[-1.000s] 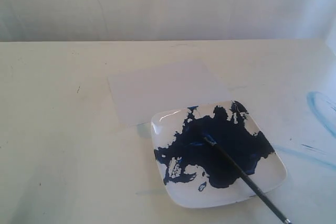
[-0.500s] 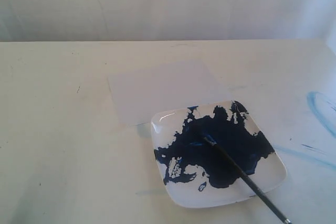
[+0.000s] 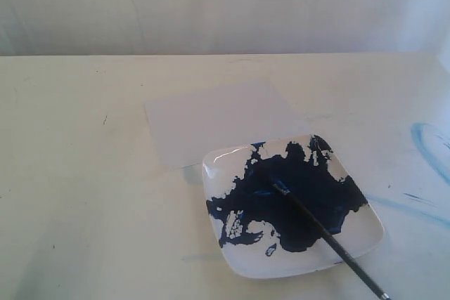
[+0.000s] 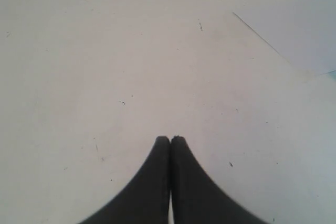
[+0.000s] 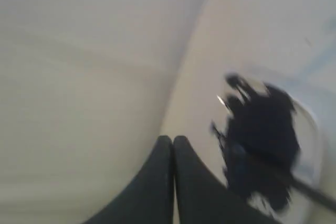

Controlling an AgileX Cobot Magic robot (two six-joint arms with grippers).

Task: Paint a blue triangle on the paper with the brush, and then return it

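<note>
Finding the brush (image 3: 330, 240) lying slantwise on the plate (image 3: 281, 270), bristles sitting in the paint pool (image 3: 302, 209) near the plate's middle, handle running out past the near right rim. Seeing the paper (image 3: 218, 121) lying flat on the table (image 3: 84, 194), just far and left of the plate, near edge meeting the plate's far left corner, touching or tucked under, hard telling which. Looking for the blue triangle and finding none: a blank sheet, nothing painted yet. Noting pale blue smears (image 3: 429, 145) on the table at the right, well apart from the sheet.

Finding the left gripper (image 4: 169, 139) pressed together, pinching nothing, hanging over bare table with a corner of the paper nearby. Finding the right gripper (image 5: 172, 138) likewise pressed together and empty, facing the plate and brush through a blurred view. Showing neither in the exterior view.

Judging the opening step to be in hand: reaching for the brush, not yet gripping it. Calling next, probably, for spreading the right jaws, coming down on the handle where it clears the rim, and pinching it without tipping the plate.
</note>
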